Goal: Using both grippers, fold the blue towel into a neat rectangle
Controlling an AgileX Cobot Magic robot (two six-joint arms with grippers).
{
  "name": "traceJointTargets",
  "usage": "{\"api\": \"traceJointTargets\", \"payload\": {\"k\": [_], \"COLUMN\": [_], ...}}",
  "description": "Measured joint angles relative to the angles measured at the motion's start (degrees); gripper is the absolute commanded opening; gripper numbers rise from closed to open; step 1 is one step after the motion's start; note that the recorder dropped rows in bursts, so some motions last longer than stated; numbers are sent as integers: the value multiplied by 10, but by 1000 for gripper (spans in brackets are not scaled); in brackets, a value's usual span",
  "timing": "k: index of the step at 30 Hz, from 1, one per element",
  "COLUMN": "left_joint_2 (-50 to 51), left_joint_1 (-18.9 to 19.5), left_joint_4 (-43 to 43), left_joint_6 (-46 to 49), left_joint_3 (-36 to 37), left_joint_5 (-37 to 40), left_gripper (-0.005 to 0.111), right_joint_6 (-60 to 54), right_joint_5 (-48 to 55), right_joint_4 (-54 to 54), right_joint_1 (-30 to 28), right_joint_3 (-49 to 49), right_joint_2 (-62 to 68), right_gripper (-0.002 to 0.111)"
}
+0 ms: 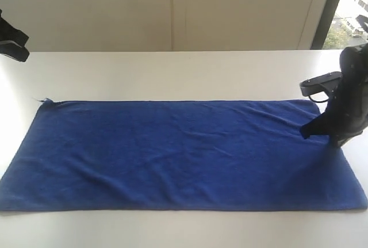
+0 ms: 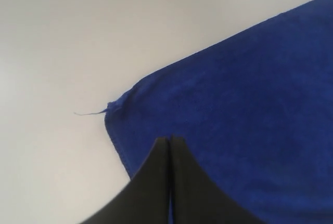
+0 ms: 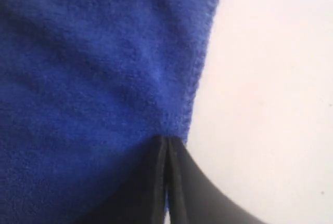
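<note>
1. The blue towel (image 1: pixel 184 153) is lying spread out flat and unfolded on the white surface (image 1: pixel 172 69). Its long sides are running left to right in the exterior view, and soft wrinkles are showing across it.
2. A loose thread (image 2: pixel 88 113) is sticking out from the towel's far left corner onto the surface.
3. The left tool (image 2: pixel 170 140) is hanging over the bare surface to the left of the cloth with its jaws pressed together, gripping nothing. In the exterior view it is sitting high at the left edge, well clear of the towel.
4. The right tool (image 3: pixel 167 140) is pointing down at the towel's right end, near the far corner. Its jaws are fully together and its tip is sitting right at the hemmed edge. Whether it is pressing on the cloth cannot be told.
</note>
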Motion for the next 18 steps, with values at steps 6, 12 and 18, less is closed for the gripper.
{"api": "traceJointTargets", "payload": {"k": [6,12,18], "left_joint_2": [-3,-3,-3], "left_joint_1": [0,0,0], "left_joint_4": [2,2,2], "left_joint_6": [1,1,1], "left_joint_3": [16,16,16], "left_joint_5": [-8,-8,-8], "left_gripper": [0,0,0], "right_joint_6": [-5,-14,-26], "right_joint_5": [-8,-21,-46], "right_joint_4": [-9,-13,-15], "right_joint_1": [-39,-67,-103], "right_joint_3": [0,0,0], "right_joint_2": [1,3,5], "right_gripper": [0,0,0]}}
